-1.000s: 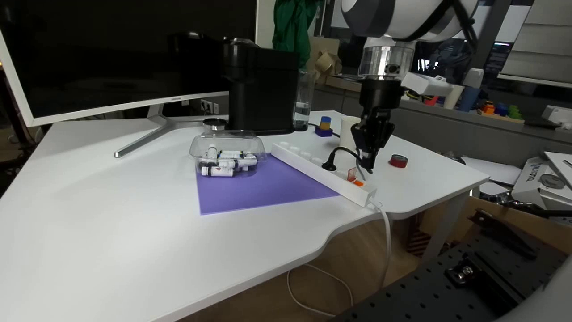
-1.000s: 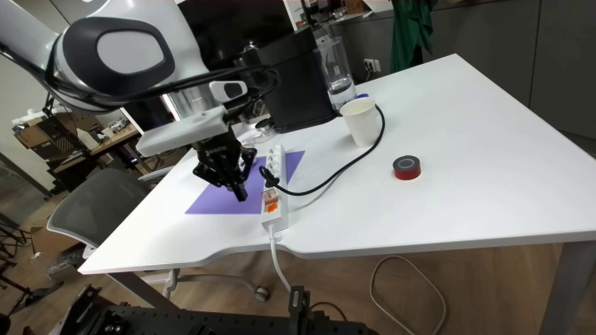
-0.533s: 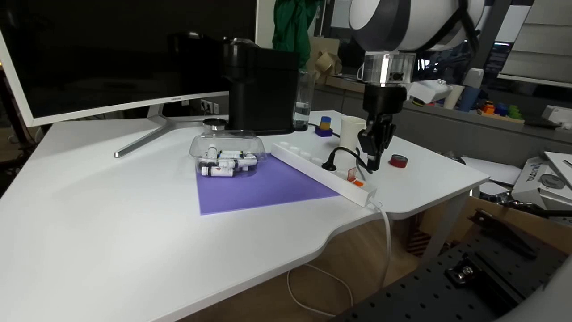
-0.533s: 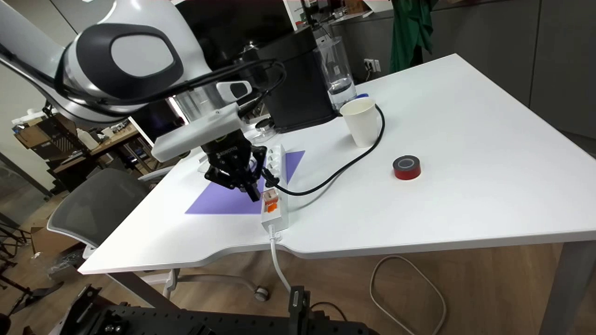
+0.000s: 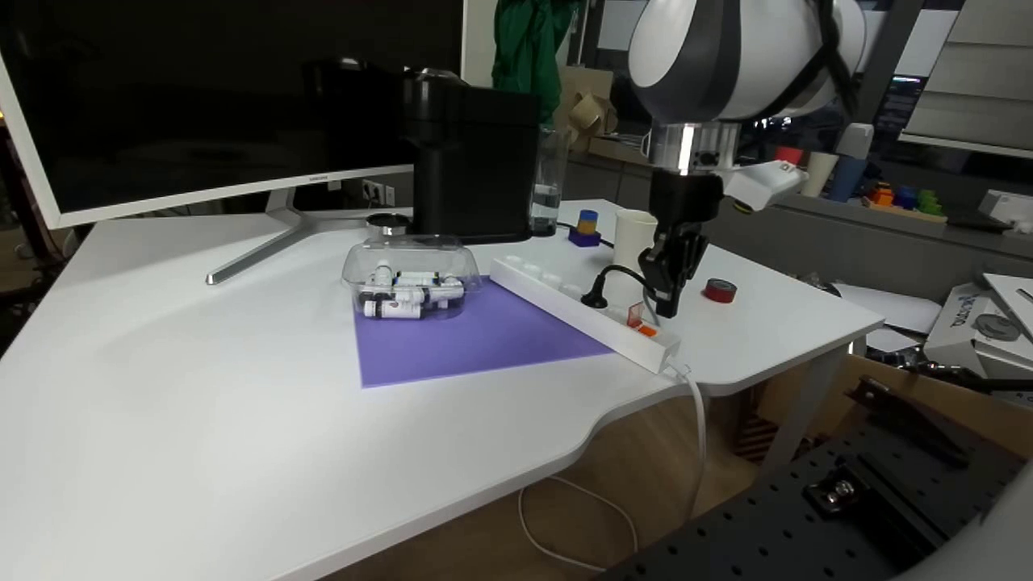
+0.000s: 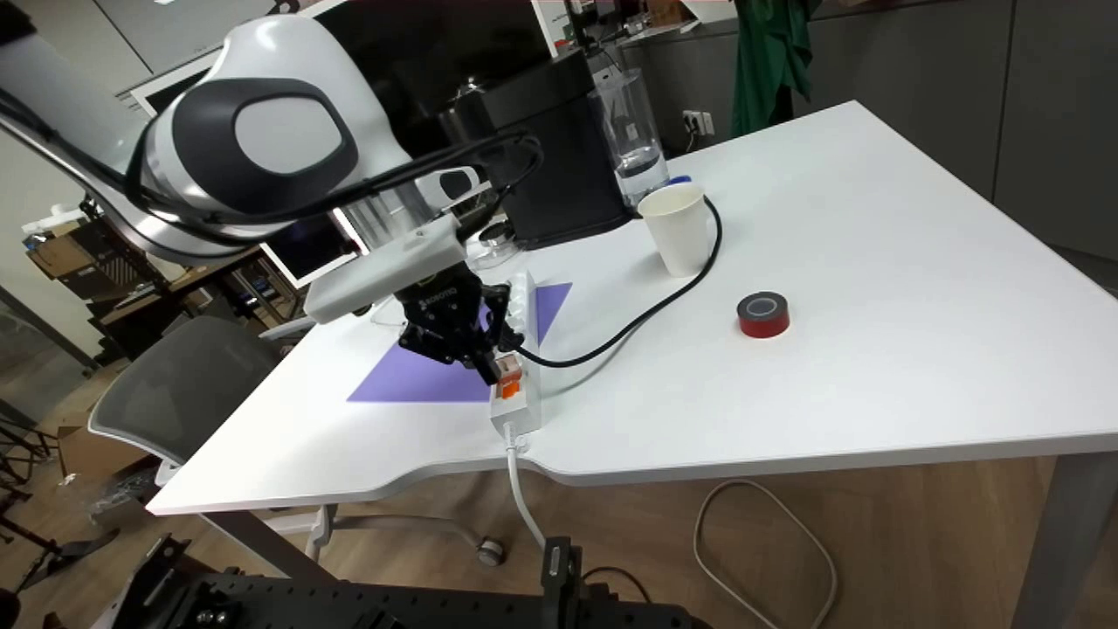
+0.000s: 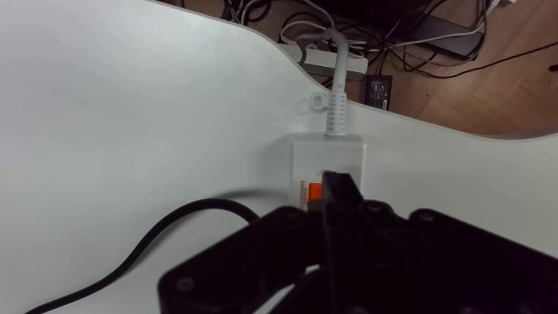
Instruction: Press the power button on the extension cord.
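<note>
In an exterior view I have the orange power button (image 5: 646, 330) at the 4 o'clock end of the white extension cord (image 5: 581, 319), with a tinted flap (image 5: 635, 314) standing at the button's 11 o'clock. My gripper (image 6: 492, 377) has its fingers pressed together, and in the wrist view the tip sits at the button's 3 o'clock, hiding part of it from me. Whether they touch, I cannot tell. There, the white lead (image 7: 341, 69) runs toward 12, over the edge of the white table (image 7: 109, 109). In an exterior view a black plug (image 5: 595, 298) sits in the cord at the button's 10 o'clock, a white cup (image 5: 632, 238) stands at 12 and a red tape roll (image 5: 720, 290) lies at 2. A purple mat (image 5: 476, 339) spreads toward 9, with a clear box (image 5: 411, 252) of white tubes (image 5: 393, 309) between the mat's 10 and 11. Farther off, at the button's 10, I see a large monitor (image 5: 234, 97).
</note>
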Robot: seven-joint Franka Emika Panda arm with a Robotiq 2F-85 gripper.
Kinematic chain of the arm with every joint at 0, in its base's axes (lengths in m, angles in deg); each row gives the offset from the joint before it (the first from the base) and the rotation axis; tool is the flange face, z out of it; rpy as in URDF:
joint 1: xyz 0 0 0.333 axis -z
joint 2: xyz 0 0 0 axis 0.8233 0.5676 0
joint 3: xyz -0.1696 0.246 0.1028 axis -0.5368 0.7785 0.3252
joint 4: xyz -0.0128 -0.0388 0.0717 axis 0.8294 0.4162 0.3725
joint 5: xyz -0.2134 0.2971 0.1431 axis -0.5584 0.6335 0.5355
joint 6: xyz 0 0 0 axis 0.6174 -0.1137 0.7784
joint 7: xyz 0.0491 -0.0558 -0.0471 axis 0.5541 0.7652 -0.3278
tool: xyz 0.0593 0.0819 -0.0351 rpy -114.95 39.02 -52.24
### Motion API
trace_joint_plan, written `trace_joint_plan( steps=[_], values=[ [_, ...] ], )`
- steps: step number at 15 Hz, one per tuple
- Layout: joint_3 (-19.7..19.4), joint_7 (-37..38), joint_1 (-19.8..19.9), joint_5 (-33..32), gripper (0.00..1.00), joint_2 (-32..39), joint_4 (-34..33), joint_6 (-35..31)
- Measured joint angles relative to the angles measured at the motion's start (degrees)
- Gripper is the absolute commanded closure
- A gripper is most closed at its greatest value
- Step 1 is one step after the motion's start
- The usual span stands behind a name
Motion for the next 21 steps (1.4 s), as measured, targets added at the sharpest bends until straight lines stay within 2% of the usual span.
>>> trace_joint_plan(
  steps=[5, 21],
  values=[
    [0.03, 1.92, -0.26, -0.81, 1.00, 1.95, -0.36, -2.26],
    [0.79, 3.14, -0.37, -0.76, 1.00, 7.71, -3.97, -3.26]
  ],
)
